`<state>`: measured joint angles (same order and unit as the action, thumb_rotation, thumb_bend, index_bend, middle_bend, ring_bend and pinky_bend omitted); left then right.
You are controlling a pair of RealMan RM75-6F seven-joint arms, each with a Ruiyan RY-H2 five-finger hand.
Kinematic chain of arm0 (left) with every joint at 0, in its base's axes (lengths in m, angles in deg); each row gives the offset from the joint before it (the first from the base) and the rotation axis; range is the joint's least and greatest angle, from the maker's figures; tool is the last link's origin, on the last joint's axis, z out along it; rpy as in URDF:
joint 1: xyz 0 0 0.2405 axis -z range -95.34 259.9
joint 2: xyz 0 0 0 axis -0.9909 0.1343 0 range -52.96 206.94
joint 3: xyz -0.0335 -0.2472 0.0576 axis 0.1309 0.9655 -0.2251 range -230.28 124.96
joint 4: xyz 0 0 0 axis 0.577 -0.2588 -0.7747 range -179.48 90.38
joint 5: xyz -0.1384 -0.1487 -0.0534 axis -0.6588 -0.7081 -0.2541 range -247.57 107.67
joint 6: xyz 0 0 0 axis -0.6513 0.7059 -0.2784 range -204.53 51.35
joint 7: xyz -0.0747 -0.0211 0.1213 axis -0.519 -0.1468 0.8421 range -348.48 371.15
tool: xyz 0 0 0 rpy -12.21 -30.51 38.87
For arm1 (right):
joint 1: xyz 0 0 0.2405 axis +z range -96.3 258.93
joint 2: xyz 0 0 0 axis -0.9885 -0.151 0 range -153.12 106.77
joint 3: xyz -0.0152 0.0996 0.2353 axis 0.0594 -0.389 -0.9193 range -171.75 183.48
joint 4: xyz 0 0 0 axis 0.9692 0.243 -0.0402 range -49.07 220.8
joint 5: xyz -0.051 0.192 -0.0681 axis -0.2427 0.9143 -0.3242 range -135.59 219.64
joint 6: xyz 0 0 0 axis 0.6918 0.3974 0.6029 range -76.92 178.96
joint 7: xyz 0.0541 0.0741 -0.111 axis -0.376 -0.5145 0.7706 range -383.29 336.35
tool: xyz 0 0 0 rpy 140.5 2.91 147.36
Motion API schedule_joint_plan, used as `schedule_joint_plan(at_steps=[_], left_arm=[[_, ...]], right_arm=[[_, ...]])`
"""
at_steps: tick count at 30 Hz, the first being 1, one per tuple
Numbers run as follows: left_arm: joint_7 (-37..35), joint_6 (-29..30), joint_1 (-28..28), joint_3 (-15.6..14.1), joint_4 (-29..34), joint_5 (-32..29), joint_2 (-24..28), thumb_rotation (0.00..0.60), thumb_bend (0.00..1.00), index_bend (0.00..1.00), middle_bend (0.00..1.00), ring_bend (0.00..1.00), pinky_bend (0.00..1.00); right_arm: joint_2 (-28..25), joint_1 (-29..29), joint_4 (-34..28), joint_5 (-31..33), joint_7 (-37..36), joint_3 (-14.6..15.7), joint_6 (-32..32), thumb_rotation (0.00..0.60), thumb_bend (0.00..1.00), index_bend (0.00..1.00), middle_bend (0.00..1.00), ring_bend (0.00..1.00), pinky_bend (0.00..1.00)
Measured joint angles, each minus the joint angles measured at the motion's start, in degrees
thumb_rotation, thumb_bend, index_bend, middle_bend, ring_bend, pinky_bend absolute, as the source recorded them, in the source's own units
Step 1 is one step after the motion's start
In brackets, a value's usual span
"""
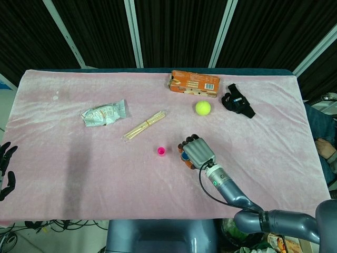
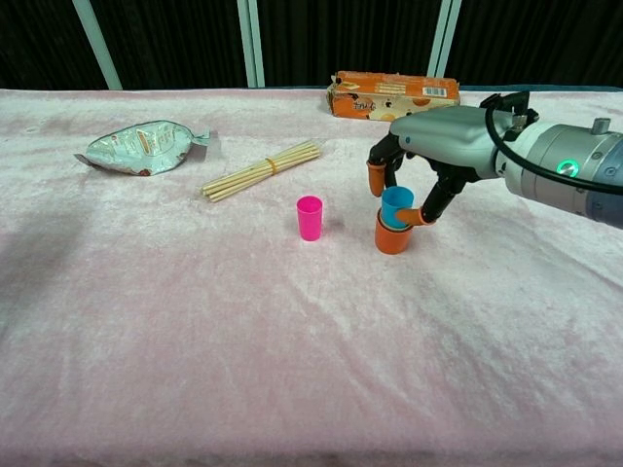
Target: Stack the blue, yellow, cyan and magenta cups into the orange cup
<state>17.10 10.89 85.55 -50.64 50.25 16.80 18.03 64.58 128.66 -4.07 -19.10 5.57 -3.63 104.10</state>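
The orange cup (image 2: 392, 236) stood upright on the pink cloth (image 2: 292, 350) a little right of the table's middle, a short, plain tumbler with a smooth wall. The blue cup (image 2: 395, 207) sat nested inside it, its upper half rising above the orange rim, upright and of a lighter, sky-like blue on the side facing the chest camera. The right hand (image 2: 428, 156) hung over the pair with its fingers curved down around the blue cup; an orange fingertip (image 2: 376, 178) lay at the cup's left and the thumb touched its right side, the hand opening to let go of the blue cup. From the head view the same hand (image 1: 198, 152) covered the stack almost wholly, only a sliver of blue and orange showing at its left edge. The magenta cup (image 2: 310, 217) stood upright and alone, just left of the stack and apart from it, its mouth open upward. A thin yellow rim could be made out within the stack. The left hand (image 1: 6, 167) showed only at the left edge of the head view, off the cloth, fingers spread and holding nothing. Behind lay a bundle of wooden sticks (image 2: 261, 170), a foil snack bag (image 2: 139, 147), an orange box (image 2: 393, 94), and a yellow-green ball (image 1: 202, 107).
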Motion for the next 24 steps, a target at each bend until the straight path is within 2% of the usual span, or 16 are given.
schedule_joint_plan(at_steps=[2,6,14,24], left_arm=[[0.0,0.0,0.0,0.0,0.0,0.0,0.0,0.600,0.71,0.09,0.03,0.00,0.01],[-0.1,-0.1,0.0,0.0,0.0,-0.1,0.1,0.600,0.71,0.09,0.03,0.00,0.01],[0.3,-0.1,0.0,0.0,-0.1,-0.1,0.0,0.600,0.71,0.09,0.03,0.00,0.01],[0.2,0.0,0.0,0.1,-0.1,-0.2,0.0,0.600,0.71,0.09,0.03,0.00,0.01]], right_arm=[[0.6,0.2,0.9,0.2,0.2,0.0,0.1,0.600,0.19,0.17,0.15,0.15,0.21],[1.3,0.5,1.8,1.0,0.0,-0.6,0.5,0.600,0.19,0.17,0.14,0.15,0.21],[2.0,1.7,1.7,4.1,-0.9,-2.2,-0.8,0.600,0.19,0.24,0.26,0.15,0.21],[6.1,4.4,3.6,5.6,-1.4,-3.8,-1.6,0.600,0.24,0.29,0.30,0.17,0.21]])
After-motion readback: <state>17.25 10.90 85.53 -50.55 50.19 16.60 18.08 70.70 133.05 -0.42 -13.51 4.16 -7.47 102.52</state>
